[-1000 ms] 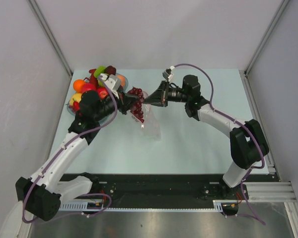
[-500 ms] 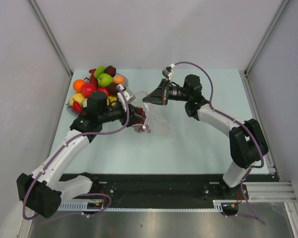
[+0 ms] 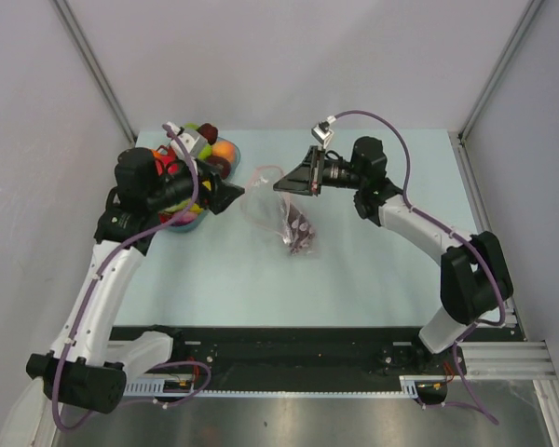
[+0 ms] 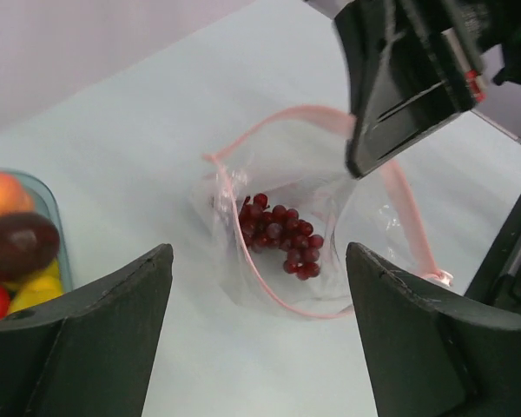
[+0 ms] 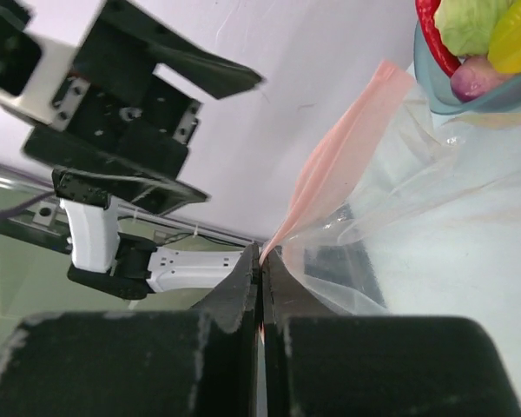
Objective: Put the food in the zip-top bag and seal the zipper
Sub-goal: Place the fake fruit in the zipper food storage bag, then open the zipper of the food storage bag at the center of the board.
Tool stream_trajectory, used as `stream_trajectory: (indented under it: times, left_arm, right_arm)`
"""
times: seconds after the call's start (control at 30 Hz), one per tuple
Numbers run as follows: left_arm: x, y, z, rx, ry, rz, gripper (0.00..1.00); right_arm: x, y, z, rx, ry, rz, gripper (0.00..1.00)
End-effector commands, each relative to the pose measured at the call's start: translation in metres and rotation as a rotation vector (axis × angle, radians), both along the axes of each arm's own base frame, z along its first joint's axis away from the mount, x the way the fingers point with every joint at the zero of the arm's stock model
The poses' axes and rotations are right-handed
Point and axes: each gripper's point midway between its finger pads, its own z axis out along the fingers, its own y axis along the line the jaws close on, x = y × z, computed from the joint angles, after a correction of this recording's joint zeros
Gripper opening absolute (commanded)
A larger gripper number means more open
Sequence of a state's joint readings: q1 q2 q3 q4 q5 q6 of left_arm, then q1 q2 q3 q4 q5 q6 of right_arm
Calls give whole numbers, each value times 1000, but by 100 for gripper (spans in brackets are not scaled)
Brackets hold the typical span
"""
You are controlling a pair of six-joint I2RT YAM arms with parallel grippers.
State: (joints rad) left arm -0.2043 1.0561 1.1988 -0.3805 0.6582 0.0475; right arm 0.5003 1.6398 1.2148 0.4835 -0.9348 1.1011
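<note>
Your pale blue table (image 3: 373,270) bore two things: a blue-rimmed dish (image 4: 56,217) heaped with toy fruit (image 3: 224,149) at far left, and a clear zip-top bag (image 3: 289,219) resting near the middle.

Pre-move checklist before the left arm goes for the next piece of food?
1. left gripper open and empty: ok.
2. right gripper pinched on the zipper: ok.
3. zip-top bag mouth gaping toward the left arm: ok.
4. grape bunch fully inside the bag: ok.
5. All food bagged: not ok, more sits in the fruit dish.
6. Zipper sealed: not ok.
</note>
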Motion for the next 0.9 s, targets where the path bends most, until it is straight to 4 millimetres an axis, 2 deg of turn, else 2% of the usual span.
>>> stream_trajectory:
  times: [0.0,0.13,0.27,0.33,0.37,0.4,0.43,0.47,0.5,0.53,0.57,0.63,0.7,0.8,0.87]
  left_arm:
    - [3,1,-31,-70,218,82,86]
    - [9,-4,-47,-119,321,105,86]
    - [7,-23,-65,-102,390,76,86]
    - [7,-30,-80,-61,426,75,80]
    - [4,-29,-91,-32,460,74,73]
    - [5,-28,-97,-12,482,80,53]
    - [12,-22,-100,18,484,99,42]
    - [10,-18,-104,33,511,96,34]
    - [12,-15,-103,37,514,99,17]
    - [18,-8,-92,33,486,108,8]
    - [20,-4,-90,36,482,113,0]
    - [25,-1,-74,46,425,110,0]
    - [26,-1,-65,48,388,99,0]
    - [27,-3,-67,60,390,72,0]
    - [27,-4,-70,67,400,60,0]
  right_arm:
    - [-6,-6,24,-7,-129,-61,0]
    - [-3,-4,10,-78,-169,-111,0]
    - [0,-3,0,-122,-170,-141,0]
    - [0,-3,-1,-131,-187,-143,0]
    - [3,-6,-5,-147,-181,-157,0]
    - [4,-8,-5,-156,-189,-164,0]
    - [4,-12,-5,-167,-205,-174,0]
    - [11,-21,-13,-211,-208,-207,0]
    - [14,-27,-14,-232,-220,-225,0]
    - [16,-33,-18,-255,-229,-238,0]
    - [17,-43,-26,-317,-243,-261,0]
    - [18,-53,-32,-379,-281,-283,1]
    - [14,-61,-44,-471,-342,-282,13]
    - [13,-67,-62,-571,-377,-274,14]
    - [15,-69,-62,-592,-383,-283,13]
